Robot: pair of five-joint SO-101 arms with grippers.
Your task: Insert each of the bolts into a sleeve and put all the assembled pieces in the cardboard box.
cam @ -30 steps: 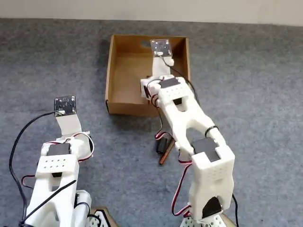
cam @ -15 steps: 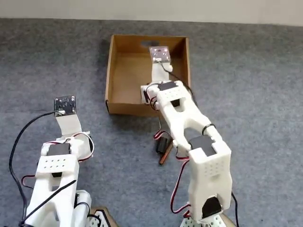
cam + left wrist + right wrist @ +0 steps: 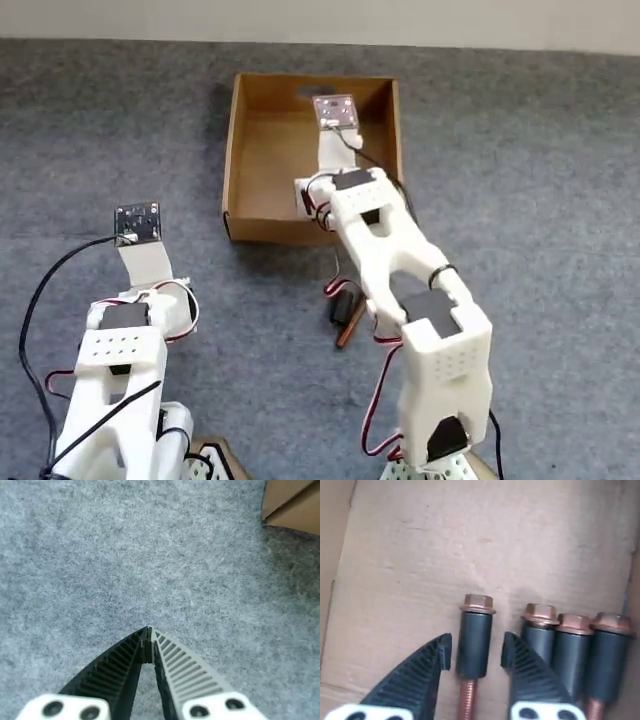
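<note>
Upper centre of the high view, inside the brown cardboard box (image 3: 262, 150), right gripper (image 3: 476, 644) is open, jaws straddling a copper bolt in a black sleeve (image 3: 473, 630), probably to lay it beside three more assembled pieces (image 3: 570, 647). Left gripper (image 3: 149, 634) closed, empty, parked over grey carpet (image 3: 75, 555).

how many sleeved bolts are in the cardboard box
4, all on the brown cardboard box floor: one sleeved copper bolt between the open right gripper's fingers, three side by side beside it. Others may be hidden.
</note>
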